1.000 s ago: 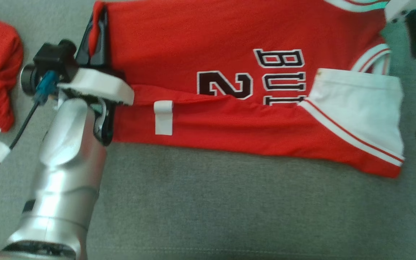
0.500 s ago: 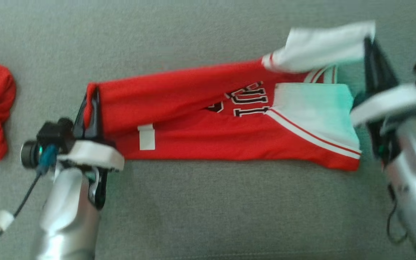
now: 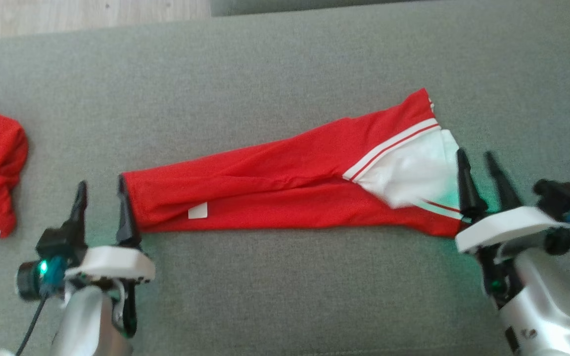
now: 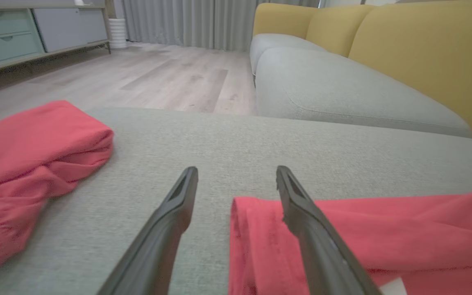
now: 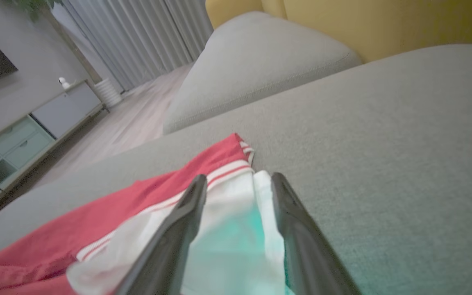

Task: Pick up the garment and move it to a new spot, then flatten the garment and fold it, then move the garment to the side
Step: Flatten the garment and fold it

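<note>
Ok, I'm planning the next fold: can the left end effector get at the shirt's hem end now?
Probably yes. The left end effector is open right at the shirt's hem, one finger alongside the edge, with nothing between them.

Red garment (image 3: 285, 190) with white striped end, folded into a long narrow band, flat on the cushion.

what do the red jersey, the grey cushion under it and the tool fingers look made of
The jersey looks like thin matte knit, probably synthetic: it drapes in soft creases. The cushion is matte woven upholstery with coarse grain. The tool fingers are dark, smooth, slightly shiny: hard plastic or rubber, unclear which.
</note>
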Available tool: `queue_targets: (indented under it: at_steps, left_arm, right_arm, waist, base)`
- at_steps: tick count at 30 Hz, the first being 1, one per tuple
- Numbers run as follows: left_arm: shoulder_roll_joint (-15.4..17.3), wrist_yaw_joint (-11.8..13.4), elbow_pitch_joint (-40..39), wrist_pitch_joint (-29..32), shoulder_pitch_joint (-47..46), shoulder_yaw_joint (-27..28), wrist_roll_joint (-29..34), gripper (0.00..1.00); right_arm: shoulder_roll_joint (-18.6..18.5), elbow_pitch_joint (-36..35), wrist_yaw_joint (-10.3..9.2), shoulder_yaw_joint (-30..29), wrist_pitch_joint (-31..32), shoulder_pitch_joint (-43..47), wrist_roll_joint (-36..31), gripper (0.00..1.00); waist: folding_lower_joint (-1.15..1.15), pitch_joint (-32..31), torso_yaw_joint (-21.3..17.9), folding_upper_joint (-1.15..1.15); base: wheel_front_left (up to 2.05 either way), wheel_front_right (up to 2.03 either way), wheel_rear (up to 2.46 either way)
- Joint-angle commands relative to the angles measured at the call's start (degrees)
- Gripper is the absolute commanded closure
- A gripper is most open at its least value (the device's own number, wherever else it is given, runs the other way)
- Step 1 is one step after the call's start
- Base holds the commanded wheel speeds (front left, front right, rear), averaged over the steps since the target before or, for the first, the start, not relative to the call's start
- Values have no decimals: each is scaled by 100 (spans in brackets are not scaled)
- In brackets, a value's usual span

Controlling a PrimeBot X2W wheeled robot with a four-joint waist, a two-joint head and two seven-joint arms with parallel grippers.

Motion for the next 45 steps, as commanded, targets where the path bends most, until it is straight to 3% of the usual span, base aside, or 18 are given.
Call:
queue_targets:
  at_steps: [1,10,16,25,32,39,41,45]
  left_arm:
    - [89,66,-279,-29,43,220,97,0]
    - [20,548,-1036,-29,989,173,321,0]
    - [17,747,-1227,-29,1359,-185,195,0]
    - [17,760,-1200,-29,1362,-458,115,0]
    - [16,711,-1142,-29,1124,-657,19,0]
    - [16,706,-1081,-29,1043,-714,0,0]
    - [16,704,-1080,-29,1039,-713,5,0]
    - [16,710,-1087,-29,1040,-709,12,0]
  right_arm:
    - [-1,-270,37,-78,-59,-37,-78,0]
    - [699,-1027,37,-1182,-62,517,-1717,0]
    - [860,-921,37,-1409,-63,743,-2148,0]
    - [872,-384,37,-1408,-63,470,-2110,0]
    - [873,952,37,-1692,-51,-369,-2286,0]
    - [873,2160,37,-1951,-6,-894,-2047,0]
    - [873,2277,37,-1902,2,-929,-1938,0]
    - [874,2444,37,-1276,61,-963,-1254,0]
  waist:
    - [0,-89,11,0]
    - [0,-481,134,0]
    - [0,-587,190,0]
    - [0,-425,242,0]
    - [0,-88,435,0]
    - [0,49,618,0]
    - [0,53,638,0]
    - [0,36,694,0]
  base:
    - [0,0,0]
    - [0,0,0]
    - [0,0,0]
    - [0,0,0]
    - [0,0,0]
    - [0,0,0]
    - [0,0,0]
    - [0,0,0]
